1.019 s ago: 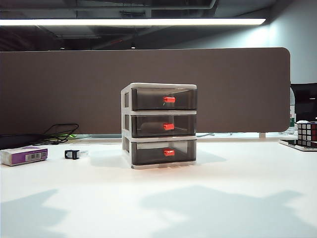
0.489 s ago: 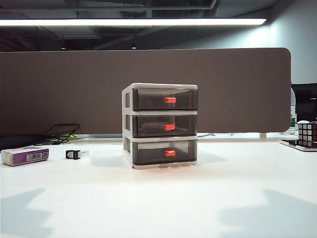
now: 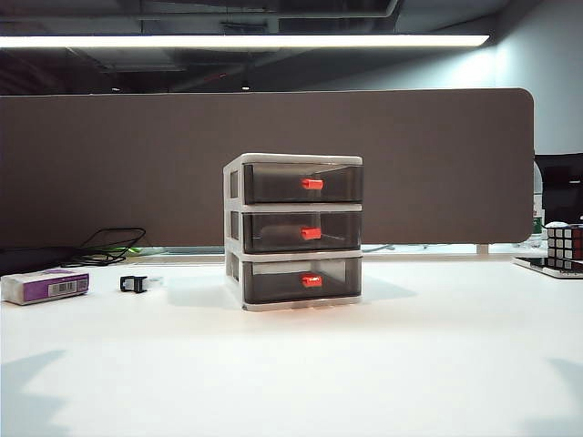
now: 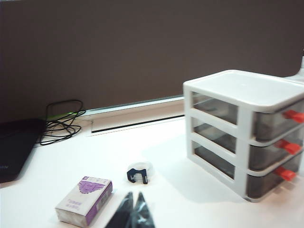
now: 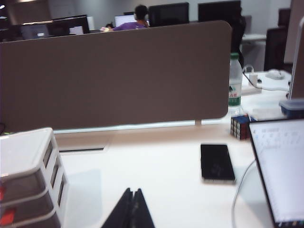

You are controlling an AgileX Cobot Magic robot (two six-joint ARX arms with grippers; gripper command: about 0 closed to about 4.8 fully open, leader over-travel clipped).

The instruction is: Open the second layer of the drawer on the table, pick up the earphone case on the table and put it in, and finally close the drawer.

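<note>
We see the drawer (image 3: 293,231) standing in the middle of the white counter (image 3: 383,364), with all three trays pushed in. The second layer (image 3: 301,232) is shut too, and through its smoky front we think we see a pale rounded shape inside, which may be the earphone case (it is too dim to be sure). We find no earphone case lying on the counter in any view.

Our left hand (image 4: 132,214) is closed and holds nothing; it hangs above the near left of the counter, by the purple box (image 4: 84,201) and the small black clip (image 4: 137,175). Our right hand (image 5: 132,213) is closed and holds nothing as well, up over the right side, near the black phone (image 5: 217,162). The outside camera shows neither hand.

What could go wrong? If the tray is not pushed fully home, it could stick out and catch on something. If a hand swings back low, it could bump the light cabinet and slide it, or knock the box or the clip.

The drawer's red handles (image 3: 311,233) point toward the near edge of the counter, turned a tiny bit right. Its long side stands straight up, three trays high. Each tray slides near and far.
</note>
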